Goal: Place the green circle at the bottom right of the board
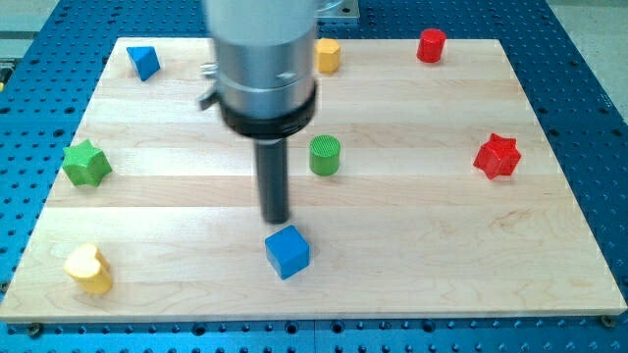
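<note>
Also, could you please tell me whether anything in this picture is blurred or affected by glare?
In the camera view, the arm's metal housing at the top is soft and blurred, with bright sheen; my tip is blurred too, but the blue cube and green circle are sharp, casting faint shadows.

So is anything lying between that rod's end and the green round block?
No. In the camera view, only bare board separates my tip from the green circle, up to its right.

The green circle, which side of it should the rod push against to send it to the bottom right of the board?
Push on the green circle's upper-left wall, since its goal lies down-right. It stands upright, round, so aim through its centre or it will slip aside. My tip is now below-left, beside the blue cube, and must circle round first.
</note>
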Robot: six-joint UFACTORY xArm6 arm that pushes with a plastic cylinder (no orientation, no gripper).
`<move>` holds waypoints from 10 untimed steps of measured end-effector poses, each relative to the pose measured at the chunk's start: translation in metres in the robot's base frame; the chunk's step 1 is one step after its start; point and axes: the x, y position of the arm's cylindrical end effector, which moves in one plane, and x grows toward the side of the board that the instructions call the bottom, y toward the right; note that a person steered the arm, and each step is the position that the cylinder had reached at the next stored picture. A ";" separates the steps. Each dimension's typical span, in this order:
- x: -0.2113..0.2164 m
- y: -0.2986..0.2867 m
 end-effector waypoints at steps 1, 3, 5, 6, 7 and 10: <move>0.039 0.016; -0.061 0.019; -0.089 0.112; -0.043 0.179; -0.007 0.187; 0.026 0.204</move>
